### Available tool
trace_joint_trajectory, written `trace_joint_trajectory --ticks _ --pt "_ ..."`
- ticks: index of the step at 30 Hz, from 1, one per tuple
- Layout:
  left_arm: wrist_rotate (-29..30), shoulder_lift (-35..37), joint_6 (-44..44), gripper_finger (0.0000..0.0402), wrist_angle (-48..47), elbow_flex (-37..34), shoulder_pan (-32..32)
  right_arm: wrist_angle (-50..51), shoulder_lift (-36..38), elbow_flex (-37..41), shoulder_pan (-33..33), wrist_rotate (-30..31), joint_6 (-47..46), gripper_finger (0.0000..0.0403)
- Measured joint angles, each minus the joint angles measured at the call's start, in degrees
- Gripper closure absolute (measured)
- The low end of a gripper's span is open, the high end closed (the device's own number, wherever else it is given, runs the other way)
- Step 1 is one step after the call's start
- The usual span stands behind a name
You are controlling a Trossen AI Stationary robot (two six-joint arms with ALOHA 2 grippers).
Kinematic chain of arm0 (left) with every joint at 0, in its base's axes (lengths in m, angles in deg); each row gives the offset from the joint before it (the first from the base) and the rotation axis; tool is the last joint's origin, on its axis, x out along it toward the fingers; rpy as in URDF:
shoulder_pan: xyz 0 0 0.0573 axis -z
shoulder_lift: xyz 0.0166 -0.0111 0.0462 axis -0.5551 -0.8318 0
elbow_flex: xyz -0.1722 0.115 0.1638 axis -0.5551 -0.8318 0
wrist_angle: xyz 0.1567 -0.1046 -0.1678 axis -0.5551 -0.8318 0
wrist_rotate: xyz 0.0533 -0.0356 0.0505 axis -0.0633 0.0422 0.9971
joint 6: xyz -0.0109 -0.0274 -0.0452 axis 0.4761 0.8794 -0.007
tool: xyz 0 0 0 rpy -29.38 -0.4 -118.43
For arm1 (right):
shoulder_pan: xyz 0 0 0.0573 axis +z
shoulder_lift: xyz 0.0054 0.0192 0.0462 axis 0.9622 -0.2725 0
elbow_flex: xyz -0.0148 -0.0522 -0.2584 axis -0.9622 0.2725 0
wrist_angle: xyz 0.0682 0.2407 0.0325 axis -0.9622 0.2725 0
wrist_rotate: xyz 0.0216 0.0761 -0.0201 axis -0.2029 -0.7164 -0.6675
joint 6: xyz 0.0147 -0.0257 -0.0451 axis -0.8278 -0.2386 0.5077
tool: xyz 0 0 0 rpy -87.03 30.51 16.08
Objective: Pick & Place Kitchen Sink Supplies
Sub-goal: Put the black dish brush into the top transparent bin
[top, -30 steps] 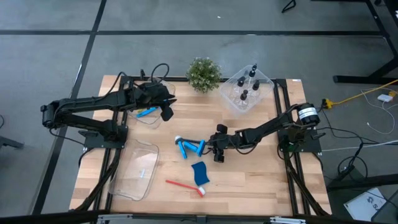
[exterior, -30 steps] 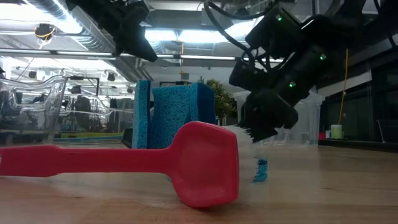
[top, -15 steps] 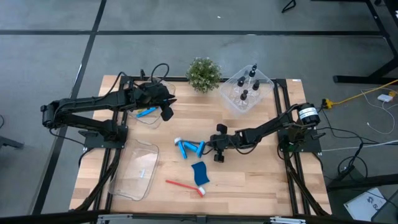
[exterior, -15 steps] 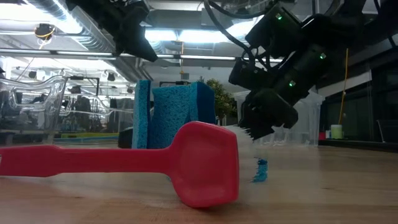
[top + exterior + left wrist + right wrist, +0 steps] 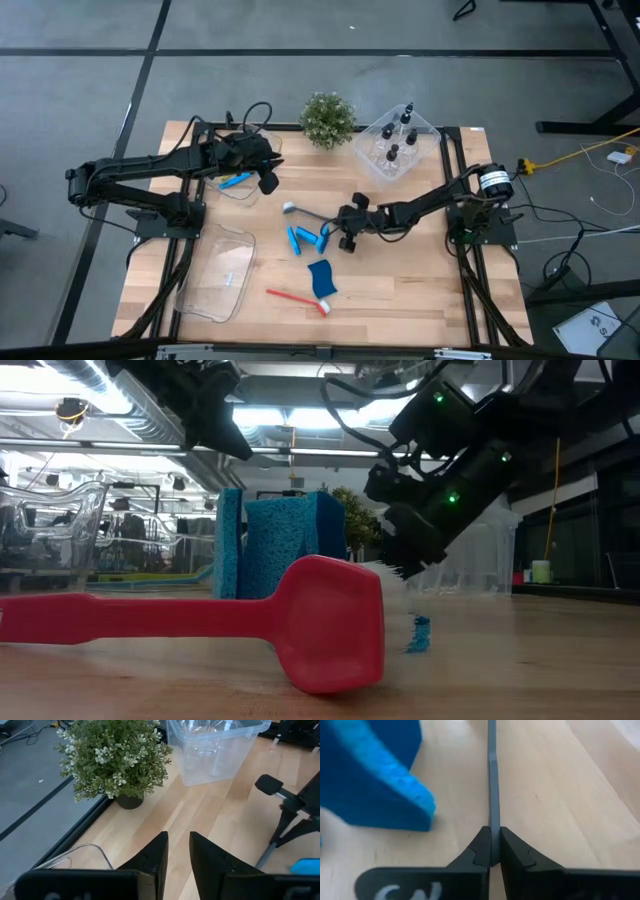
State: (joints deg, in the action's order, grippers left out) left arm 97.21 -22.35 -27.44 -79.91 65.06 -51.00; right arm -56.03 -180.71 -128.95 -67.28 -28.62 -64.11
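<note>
My right gripper (image 5: 340,224) (image 5: 493,840) is shut on a grey brush (image 5: 312,215) whose white head (image 5: 288,208) points toward the table's left. Three small blue sponge pieces (image 5: 297,238) (image 5: 322,236) lie just near of it. A larger blue sponge (image 5: 320,278) (image 5: 280,545) and a red brush (image 5: 297,298) (image 5: 200,620) lie nearer the front edge. A blue brush (image 5: 236,180) lies in a clear bin. My left gripper (image 5: 268,183) (image 5: 178,840) hovers beside that bin, narrowly open and empty. Black-capped bottles (image 5: 392,152) stand in the far-right bin. My right gripper pinches the grey brush's thin handle (image 5: 493,817) between its two fingers, at the end away from the head. The fingers come at a slant from the table's right and lie along the handle. The handle runs straight out from the fingertips above the wood.
A potted plant (image 5: 327,118) (image 5: 112,760) stands at the far edge. The clear bottle bin (image 5: 372,135) sits right of it. Another clear bin (image 5: 205,250) lies at the front left. A small blue scrap (image 5: 418,635) rests on the wood. Bare wood lies at the front right.
My right gripper has shifted toward the far edge, staying shut. The grey brush has swung with it: its white head, which lay beside the blue sponge pieces, now sits farther toward the far edge, away from them.
</note>
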Motion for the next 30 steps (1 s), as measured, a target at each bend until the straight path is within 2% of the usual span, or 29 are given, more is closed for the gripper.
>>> trace_joint_trajectory --ticks 7,13,20,30 --pt "-1.88 0.19 -0.08 0.033 -0.69 0.0 0.16 0.01 4.34 0.04 -1.65 0.47 -1.69 0.0382" --pt "-1.96 2.29 -3.88 0.033 1.67 0.0 1.57 -0.03 10.43 0.04 -4.42 5.94 -0.66 0.0382" --pt "-1.5 5.91 -4.52 0.0339 3.59 -1.01 3.54 -1.79 15.14 0.04 -8.06 6.11 2.73 0.0382" --pt "-1.51 7.15 -1.66 0.0353 27.11 -11.62 5.98 -20.54 15.47 0.0 -9.94 7.55 13.81 0.0382"
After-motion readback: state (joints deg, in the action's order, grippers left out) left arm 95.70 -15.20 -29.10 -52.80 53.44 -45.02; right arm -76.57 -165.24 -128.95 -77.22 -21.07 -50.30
